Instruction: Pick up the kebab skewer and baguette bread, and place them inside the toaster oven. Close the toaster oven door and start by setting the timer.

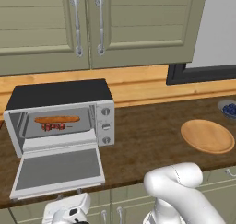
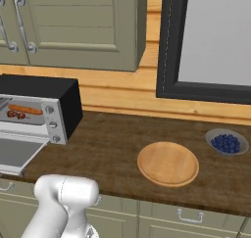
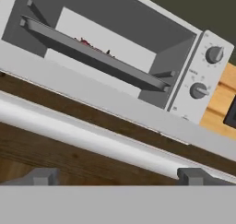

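Observation:
The toaster oven (image 1: 60, 93) stands at the left of the counter with its door (image 1: 57, 168) folded down flat over the counter's front edge. On the tray inside lie the baguette bread (image 1: 57, 119) and, just in front of it, the kebab skewer (image 1: 54, 126); both also show in the right base view, baguette bread (image 2: 24, 109) above kebab skewer (image 2: 16, 115). My gripper (image 1: 68, 201) sits low, below the door's front edge, open and holding nothing. In the hand view the gripper (image 3: 120, 176) looks up past the door's silver bar handle (image 3: 92, 135) at the tray (image 3: 92, 55) and two knobs (image 3: 199, 90).
A round wooden plate (image 1: 207, 135) lies on the counter to the right, with a bowl of blueberries (image 2: 226, 143) behind it. Wall cabinets (image 1: 92, 25) hang above the oven. Lower cabinet fronts (image 2: 186, 217) run under the counter edge.

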{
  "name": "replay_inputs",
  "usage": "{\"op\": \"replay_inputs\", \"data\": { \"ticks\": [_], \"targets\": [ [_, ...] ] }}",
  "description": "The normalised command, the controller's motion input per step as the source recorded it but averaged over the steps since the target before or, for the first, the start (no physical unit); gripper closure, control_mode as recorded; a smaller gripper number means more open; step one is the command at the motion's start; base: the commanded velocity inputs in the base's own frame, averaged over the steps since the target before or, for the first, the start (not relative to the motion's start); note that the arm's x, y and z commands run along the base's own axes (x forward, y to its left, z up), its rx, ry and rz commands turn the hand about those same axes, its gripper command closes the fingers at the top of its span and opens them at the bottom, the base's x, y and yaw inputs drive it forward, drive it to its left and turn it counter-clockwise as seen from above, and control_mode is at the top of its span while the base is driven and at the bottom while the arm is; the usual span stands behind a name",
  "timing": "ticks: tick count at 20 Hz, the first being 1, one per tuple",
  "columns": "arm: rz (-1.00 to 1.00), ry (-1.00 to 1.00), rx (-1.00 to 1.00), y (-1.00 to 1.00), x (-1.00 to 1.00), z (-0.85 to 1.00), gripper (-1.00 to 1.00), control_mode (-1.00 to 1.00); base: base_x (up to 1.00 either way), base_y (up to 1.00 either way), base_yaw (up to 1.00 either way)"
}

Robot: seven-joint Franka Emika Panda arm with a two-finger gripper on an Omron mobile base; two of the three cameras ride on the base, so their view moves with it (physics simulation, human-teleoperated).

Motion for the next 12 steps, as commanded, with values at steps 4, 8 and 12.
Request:
{"op": "replay_inputs", "data": {
  "ticks": [4, 8, 12],
  "targets": [
    [0.0, -0.05, 0.01, -0.38, 1.0, 1.0, -1.0, -1.0, 0.0, 0.0, 0.0],
    [0.0, -0.06, 0.02, -0.38, 1.0, 1.0, -1.0, -1.0, 0.0, 0.0, 0.0],
    [0.0, -0.05, 0.02, -0.38, 1.0, 1.0, -1.0, -1.0, 0.0, 0.0, 0.0]
  ]
}}
